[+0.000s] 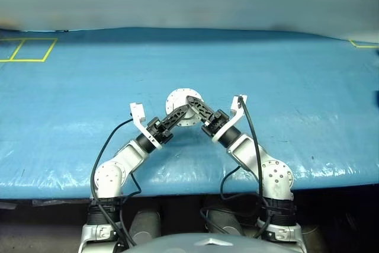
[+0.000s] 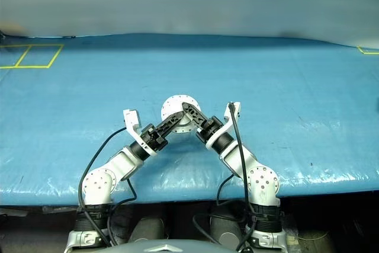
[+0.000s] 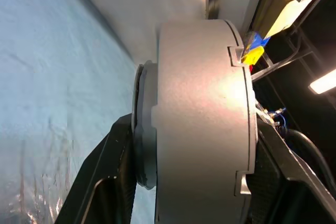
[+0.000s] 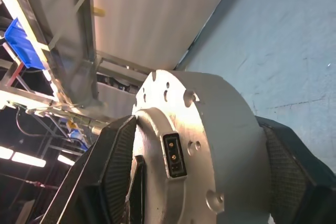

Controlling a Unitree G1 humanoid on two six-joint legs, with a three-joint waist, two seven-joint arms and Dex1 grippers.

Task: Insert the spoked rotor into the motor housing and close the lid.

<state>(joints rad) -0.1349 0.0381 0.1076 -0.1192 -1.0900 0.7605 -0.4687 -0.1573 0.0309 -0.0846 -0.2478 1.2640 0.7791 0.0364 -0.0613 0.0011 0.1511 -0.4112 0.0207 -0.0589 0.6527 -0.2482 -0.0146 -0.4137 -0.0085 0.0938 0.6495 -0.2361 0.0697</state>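
Both end effectors, left point(image 1: 180, 112) and right point(image 1: 197, 109), clasp the round silver metal motor housing point(image 1: 182, 108) above the blue tabletop point(image 1: 284, 87), so I'd keep both grips steady while pressing it shut squarely.

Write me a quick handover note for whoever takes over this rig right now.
Left pincer: fingers on both sides of the motor housing, gripping it.
Right pincer: fingers flank the same housing; grip uncertain.
Housing is held between both arms over the blue table.
Done: from outside, the housing looks closed up; the rotor cannot be seen.
Left: check the lid is seated, set the housing down.
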